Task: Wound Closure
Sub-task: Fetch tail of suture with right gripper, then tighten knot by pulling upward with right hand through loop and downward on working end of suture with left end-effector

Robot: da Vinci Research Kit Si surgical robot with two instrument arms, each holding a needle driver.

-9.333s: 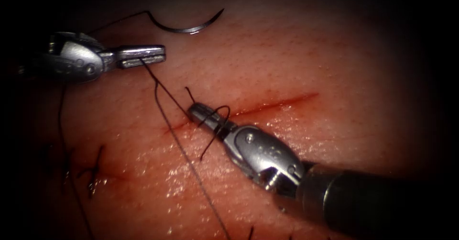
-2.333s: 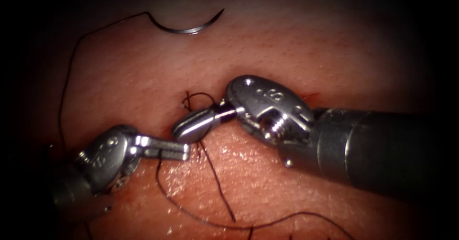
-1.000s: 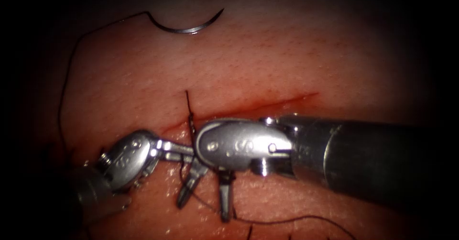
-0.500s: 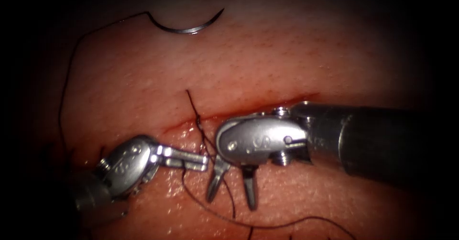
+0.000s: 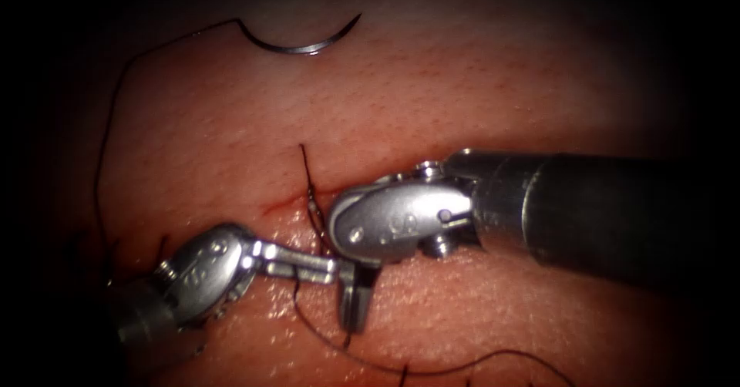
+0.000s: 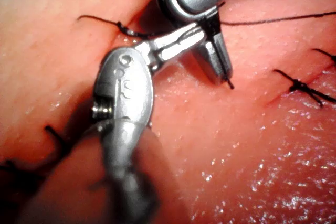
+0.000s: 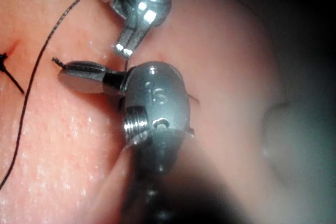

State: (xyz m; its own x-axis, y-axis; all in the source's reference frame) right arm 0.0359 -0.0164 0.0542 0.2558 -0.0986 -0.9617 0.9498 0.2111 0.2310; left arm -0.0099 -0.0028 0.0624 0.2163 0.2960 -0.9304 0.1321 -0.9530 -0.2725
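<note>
The curved needle (image 5: 301,46) lies free on the tissue (image 5: 462,86) far above the cut (image 5: 279,203), held by neither tool. Its thread (image 5: 104,148) runs down the left side. A knot (image 5: 313,204) sits on the cut near its left end, with a short tail standing up from it. My left tool (image 5: 330,267) comes from the lower left and is shut on the thread beside the knot. My right tool (image 5: 353,327) points down from the right, shut on a thread end (image 6: 230,84) that pokes past its tip (image 7: 63,74). The left tool's jaws (image 6: 202,31) end just beside it.
Finished stitches (image 5: 158,250) with cut ends lie left of the tools along the cut. More stitches (image 6: 302,85) show in the left wrist view. A slack loop of thread (image 5: 462,360) lies on the near tissue under the right shaft (image 5: 601,210).
The right tool's jaws, open half a second ago, have shut on the thread and shifted slightly left. The left tool has stayed shut in place. The needle has not moved.
</note>
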